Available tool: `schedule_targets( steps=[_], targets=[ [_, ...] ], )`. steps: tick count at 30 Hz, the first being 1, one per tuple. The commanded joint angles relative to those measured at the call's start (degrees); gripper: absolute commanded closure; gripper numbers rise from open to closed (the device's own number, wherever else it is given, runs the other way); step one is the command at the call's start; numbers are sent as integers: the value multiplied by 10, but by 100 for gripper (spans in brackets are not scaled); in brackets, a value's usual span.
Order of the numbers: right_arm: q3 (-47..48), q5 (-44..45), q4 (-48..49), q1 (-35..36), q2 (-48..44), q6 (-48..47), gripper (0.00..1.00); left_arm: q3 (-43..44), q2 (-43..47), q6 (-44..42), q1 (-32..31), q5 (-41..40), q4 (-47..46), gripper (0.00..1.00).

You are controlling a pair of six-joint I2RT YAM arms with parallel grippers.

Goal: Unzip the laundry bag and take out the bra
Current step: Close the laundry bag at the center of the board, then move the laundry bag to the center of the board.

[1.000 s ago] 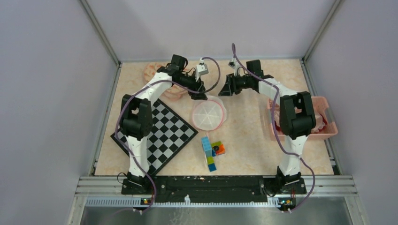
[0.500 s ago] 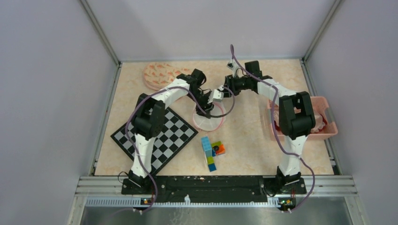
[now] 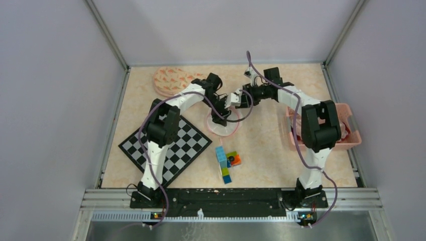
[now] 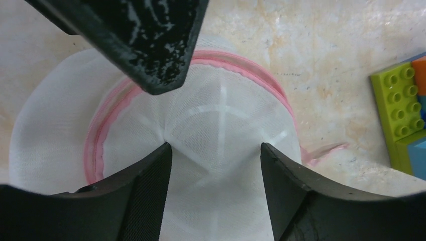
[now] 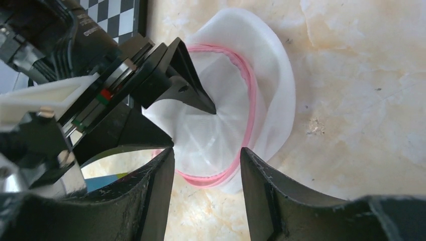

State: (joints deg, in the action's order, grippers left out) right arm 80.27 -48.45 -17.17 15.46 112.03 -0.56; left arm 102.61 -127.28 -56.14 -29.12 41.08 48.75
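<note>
The laundry bag (image 3: 228, 130) is a round white mesh pouch with a pink zipper rim (image 4: 241, 63), lying flat at the table's centre. My left gripper (image 3: 219, 118) points down onto it, open, its fingertips (image 4: 160, 156) pressed into the mesh, which puckers at the left tip. My right gripper (image 3: 236, 99) hovers just behind it, open, with nothing between its fingers (image 5: 256, 175); one finger shows at the top of the left wrist view. A peach patterned bra (image 3: 171, 80) lies at the back left, outside the bag.
A checkerboard (image 3: 171, 145) lies at the front left. Coloured toy blocks (image 3: 226, 160) sit just in front of the bag. A pink basket (image 3: 354, 133) holding cloth stands at the right edge. Grey walls close in three sides.
My left arm dropped from above the bag's back edge down onto the bag, squashing it. The right gripper crept slightly toward the front.
</note>
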Motion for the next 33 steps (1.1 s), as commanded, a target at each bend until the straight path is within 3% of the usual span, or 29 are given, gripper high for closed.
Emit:
schedule_targets(
  steps=[1,9,13,17,20,24,33],
  targets=[
    [8,13,-9,-4,-69,-44,50,40,53,53,4,49,18,29],
    [15,66,-76,14,-121,-118,51,33,146,237,58,119,-66,22],
    [-12,99,-100,57,-154,-160,54,-42,200,395,133,172,-200,22],
    [-46,133,-92,114,-172,-187,57,-137,256,520,193,155,-352,21],
    [-59,148,-66,148,-157,-190,57,-161,275,541,220,130,-361,18],
    [-45,163,-19,181,-111,-156,56,-174,288,553,248,107,-352,2],
    [-27,242,42,209,-4,-109,56,-196,315,540,273,83,-355,1]
  ],
)
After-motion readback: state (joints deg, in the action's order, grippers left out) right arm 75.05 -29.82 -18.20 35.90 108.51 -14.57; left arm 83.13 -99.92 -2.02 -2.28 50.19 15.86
